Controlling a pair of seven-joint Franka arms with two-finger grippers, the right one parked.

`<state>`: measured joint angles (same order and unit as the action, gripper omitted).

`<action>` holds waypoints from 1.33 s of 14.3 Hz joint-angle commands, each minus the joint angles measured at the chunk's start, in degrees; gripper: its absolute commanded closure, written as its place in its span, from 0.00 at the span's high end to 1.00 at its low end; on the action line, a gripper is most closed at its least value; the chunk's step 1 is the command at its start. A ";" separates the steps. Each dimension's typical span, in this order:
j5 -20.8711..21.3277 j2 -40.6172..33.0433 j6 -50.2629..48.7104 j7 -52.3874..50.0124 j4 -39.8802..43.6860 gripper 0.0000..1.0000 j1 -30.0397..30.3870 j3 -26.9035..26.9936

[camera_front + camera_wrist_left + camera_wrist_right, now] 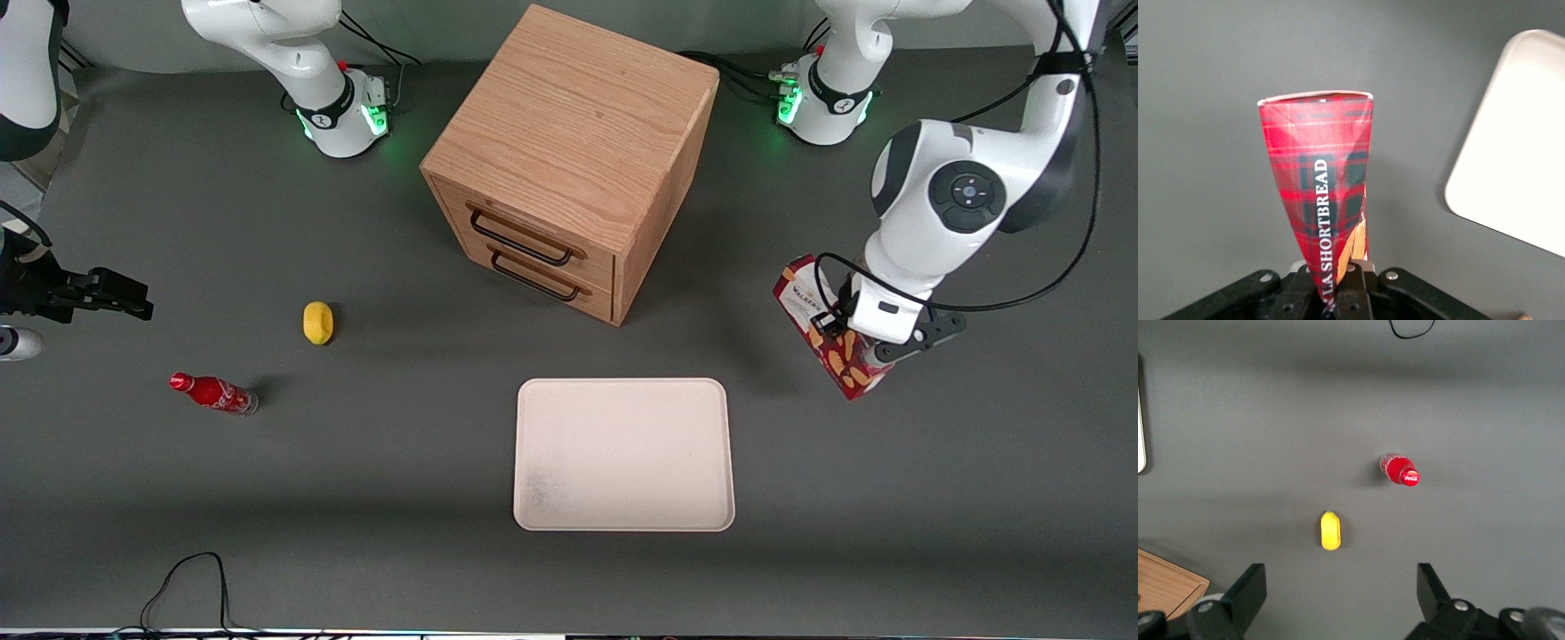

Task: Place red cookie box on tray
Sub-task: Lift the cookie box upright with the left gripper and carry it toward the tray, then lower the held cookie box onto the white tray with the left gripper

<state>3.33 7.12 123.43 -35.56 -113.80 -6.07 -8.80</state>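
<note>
The dark grey counter (889, 498) is seen carrying everything. Near its middle, toward the edge farthest from the front cam, a wooden cabinet (569, 133) w/ 2 drawers is set at an angle. Closer to the front-cam edge, approx. mid-counter, the cream tray (622, 453) is laid flat, nothing on it; 2 rounded corners of the tray (1511, 147) are also caught by the left wrist cam.

Toward the working arm's end of the counter, well apart from the tray, the red cookie box (831, 333) is held tilted, its white label end farther from the front cam than its biscuit-picture end. The pincer (867, 342) is clamped on the box approx. mid-length. From the left wrist cam the tartan box (1321, 193) is seen running out from between the black fingers (1298, 293), grey counter beneath it; whether the box touches the counter can't be told.

Toward the parked arm's end, a red soda bottle (213, 393) is lying on its side, and a small yellow object (318, 322) is sat near it, closer to the cabinet.
</note>
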 commanded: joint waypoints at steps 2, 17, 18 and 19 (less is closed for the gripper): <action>-0.07 9.64 -8.98 9.77 18.14 0.00 -2.71 0.36; -0.60 40.68 -6.55 19.41 47.36 0.00 -11.41 2.73; -0.60 41.65 -5.06 18.52 47.36 0.00 -12.20 3.35; -0.60 42.53 -4.17 18.33 47.36 0.00 -12.56 3.87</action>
<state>3.16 47.16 118.61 -15.29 -69.65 -16.51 -7.12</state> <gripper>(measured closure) 0.956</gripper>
